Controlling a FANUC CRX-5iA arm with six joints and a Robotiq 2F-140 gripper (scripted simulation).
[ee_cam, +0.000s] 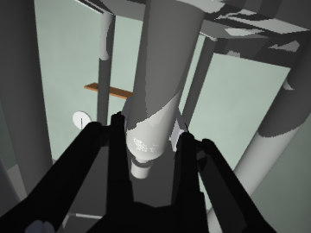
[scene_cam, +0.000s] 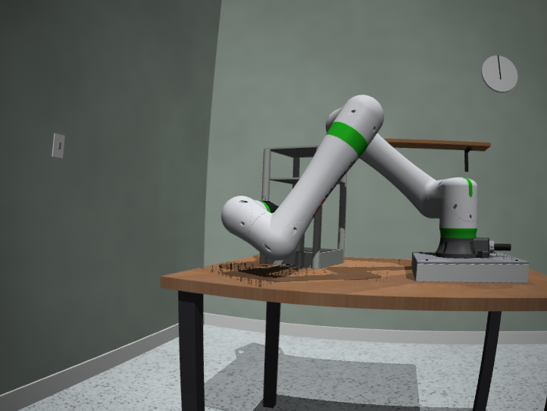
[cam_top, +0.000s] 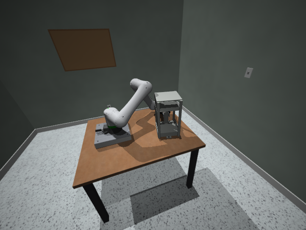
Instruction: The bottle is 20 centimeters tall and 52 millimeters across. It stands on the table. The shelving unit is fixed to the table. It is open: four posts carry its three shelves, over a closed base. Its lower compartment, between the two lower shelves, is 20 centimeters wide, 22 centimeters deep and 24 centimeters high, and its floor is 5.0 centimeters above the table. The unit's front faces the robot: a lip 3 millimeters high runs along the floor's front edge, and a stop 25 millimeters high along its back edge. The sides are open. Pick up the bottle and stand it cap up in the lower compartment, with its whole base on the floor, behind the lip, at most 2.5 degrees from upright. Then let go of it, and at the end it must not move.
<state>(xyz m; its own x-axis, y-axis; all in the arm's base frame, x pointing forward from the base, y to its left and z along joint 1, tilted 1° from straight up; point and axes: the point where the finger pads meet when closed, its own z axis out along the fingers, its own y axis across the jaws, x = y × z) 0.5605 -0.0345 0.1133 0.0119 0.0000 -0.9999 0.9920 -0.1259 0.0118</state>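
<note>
One grey bottle [ee_cam: 161,86] — gripper [ee_cam: 151,142] clamped round it.

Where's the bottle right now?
The bottle is clamped between the gripper fingers in the wrist view, among the posts of the shelving unit; the top view places it in the lower compartment.

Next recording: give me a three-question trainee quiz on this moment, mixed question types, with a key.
1. True or false: the gripper is shut on the bottle.
2. The bottle is seen: A) lying on the table B) among the shelving unit's posts C) on the wall shelf.
3. Fill in: in the wrist view the black fingers flank the bottle near its ____ end.

Key: 1 true; 2 B; 3 narrow.
</note>
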